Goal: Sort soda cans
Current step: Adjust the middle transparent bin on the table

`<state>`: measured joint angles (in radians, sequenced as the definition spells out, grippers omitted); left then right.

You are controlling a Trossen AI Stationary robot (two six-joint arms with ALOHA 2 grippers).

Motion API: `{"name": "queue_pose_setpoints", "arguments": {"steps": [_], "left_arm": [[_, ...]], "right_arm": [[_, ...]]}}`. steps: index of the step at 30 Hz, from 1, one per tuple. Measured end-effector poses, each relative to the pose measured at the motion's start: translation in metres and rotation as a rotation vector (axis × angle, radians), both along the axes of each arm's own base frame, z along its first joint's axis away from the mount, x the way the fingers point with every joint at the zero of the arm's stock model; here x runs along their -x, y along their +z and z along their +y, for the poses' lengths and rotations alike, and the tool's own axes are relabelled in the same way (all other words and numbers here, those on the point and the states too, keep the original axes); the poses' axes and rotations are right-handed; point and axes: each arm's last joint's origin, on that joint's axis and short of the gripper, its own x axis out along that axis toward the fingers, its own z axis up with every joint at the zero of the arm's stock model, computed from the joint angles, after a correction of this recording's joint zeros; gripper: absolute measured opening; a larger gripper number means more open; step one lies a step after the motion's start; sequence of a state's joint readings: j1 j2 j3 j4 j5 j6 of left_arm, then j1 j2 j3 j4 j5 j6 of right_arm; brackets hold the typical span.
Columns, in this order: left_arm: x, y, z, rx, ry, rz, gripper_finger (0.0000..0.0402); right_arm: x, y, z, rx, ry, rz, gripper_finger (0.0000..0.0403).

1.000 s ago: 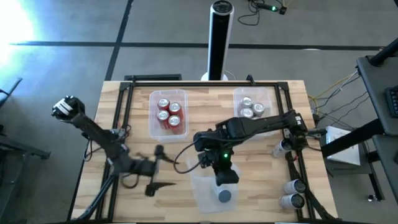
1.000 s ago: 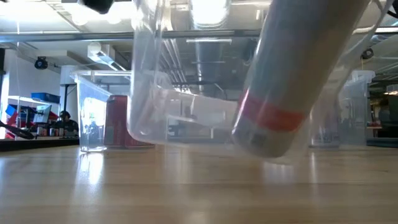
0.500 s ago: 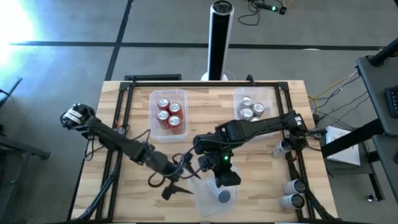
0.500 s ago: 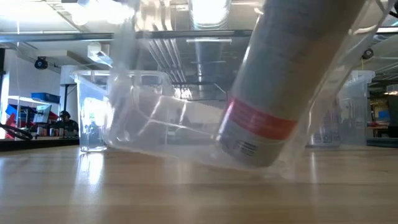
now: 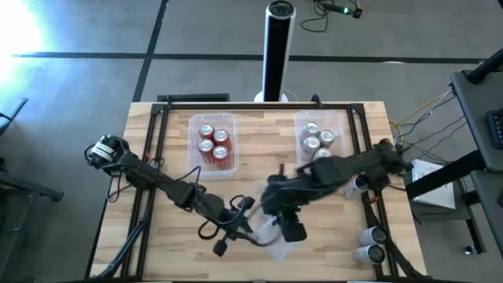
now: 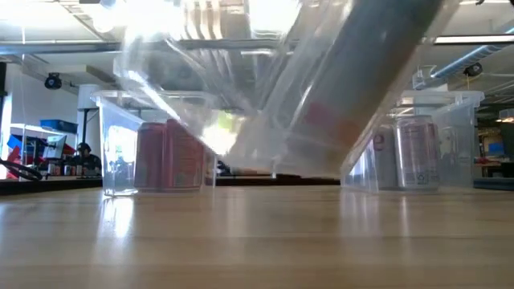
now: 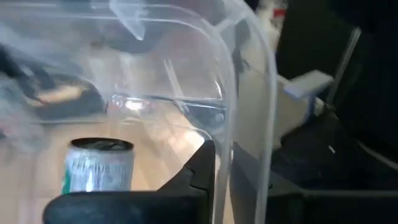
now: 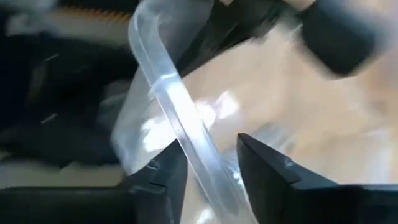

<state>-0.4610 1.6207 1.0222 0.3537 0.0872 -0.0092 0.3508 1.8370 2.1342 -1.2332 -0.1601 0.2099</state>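
Progress: four red cans (image 5: 212, 142) sit in one tub (image 5: 192, 130), silver cans (image 5: 317, 138) in another | three cans (image 5: 369, 236) wait at table's right edge | left gripper clamps a tilted tub (image 6: 241, 120) holding one can (image 7: 99, 165), right gripper is open around its rim.

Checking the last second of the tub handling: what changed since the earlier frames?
The left claw swung in from the table's left side to the near clear tub and now clamps its rim. The right claw, open around the rim, shifted slightly right. The tub tilted further, the can inside leaning with it. Unchanged: the red cans' tub, the silver cans' tub, the loose cans.
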Motion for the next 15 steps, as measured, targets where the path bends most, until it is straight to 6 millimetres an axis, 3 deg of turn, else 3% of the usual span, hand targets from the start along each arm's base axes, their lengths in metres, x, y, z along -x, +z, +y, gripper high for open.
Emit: {"name": "queue_pose_setpoints", "arguments": {"steps": [8,12,15], "left_arm": [[0.001,0.000,0.002,0.042,0.049,-0.073,0.0001],[-0.001,0.008,0.003,0.056,0.108,-0.148,0.0001],[-0.002,0.016,0.005,0.065,0.145,-0.232,0.0000]], "right_arm": [[0.067,0.040,0.044,0.293,-0.215,-0.252,0.0209],[0.095,0.040,0.069,0.359,-0.288,-0.300,0.0240],[0.111,0.023,0.093,0.416,-0.326,-0.317,0.0257]]}}
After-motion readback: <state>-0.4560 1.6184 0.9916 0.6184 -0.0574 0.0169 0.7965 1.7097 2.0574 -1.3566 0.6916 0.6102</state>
